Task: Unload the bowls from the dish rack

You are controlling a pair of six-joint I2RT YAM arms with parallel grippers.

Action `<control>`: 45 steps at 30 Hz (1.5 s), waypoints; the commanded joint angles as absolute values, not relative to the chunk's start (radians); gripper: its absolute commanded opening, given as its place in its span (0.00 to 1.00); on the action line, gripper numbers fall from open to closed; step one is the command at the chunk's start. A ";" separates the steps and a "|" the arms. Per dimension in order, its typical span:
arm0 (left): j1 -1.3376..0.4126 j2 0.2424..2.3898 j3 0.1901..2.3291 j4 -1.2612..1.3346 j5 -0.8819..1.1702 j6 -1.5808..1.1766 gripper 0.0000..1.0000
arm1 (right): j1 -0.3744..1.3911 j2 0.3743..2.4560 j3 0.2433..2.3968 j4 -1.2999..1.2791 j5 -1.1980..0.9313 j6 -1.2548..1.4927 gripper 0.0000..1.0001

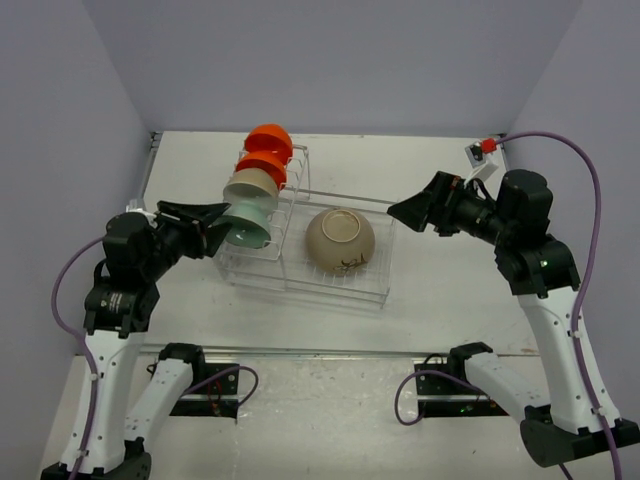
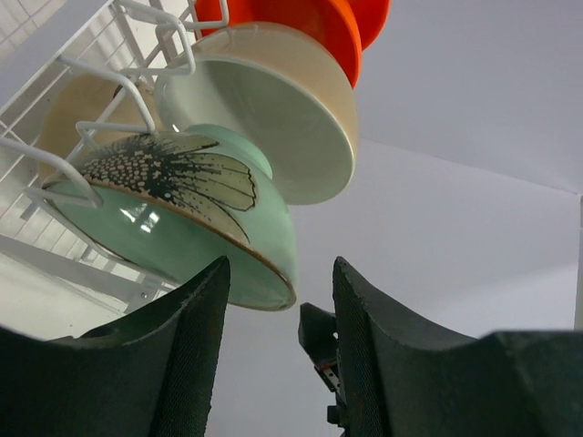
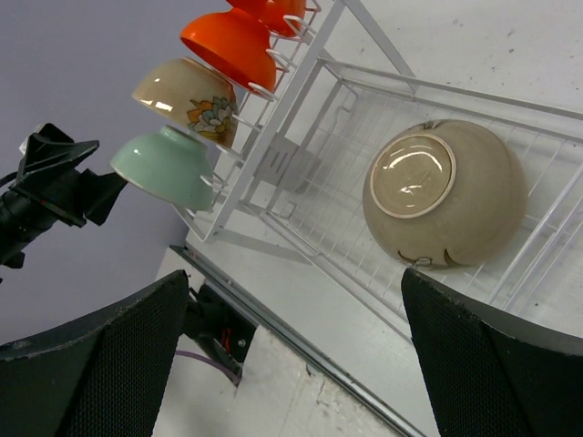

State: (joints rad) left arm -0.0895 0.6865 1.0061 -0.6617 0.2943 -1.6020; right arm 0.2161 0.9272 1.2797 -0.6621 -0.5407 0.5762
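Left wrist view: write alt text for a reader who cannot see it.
A mint-green bowl with a dark flower pattern sits on edge in a white wire rack, just above the open end effector. A beige bowl and orange bowls line up behind it.

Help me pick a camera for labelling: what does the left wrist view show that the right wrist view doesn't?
Only the left wrist view shows the dark flower pattern on the mint bowl. Only the right wrist view shows the whole tan bowl lying bottom-up in the low part of the rack, and the painted flower on the outside of the beige bowl. Both show the mint bowl, beige bowl and orange bowls in a row on the rack, with the open left tool close to the mint bowl.
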 commanded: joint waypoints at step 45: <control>-0.310 0.819 1.086 -0.624 0.086 -1.394 0.28 | 0.219 0.913 1.281 -0.647 -0.517 0.545 0.99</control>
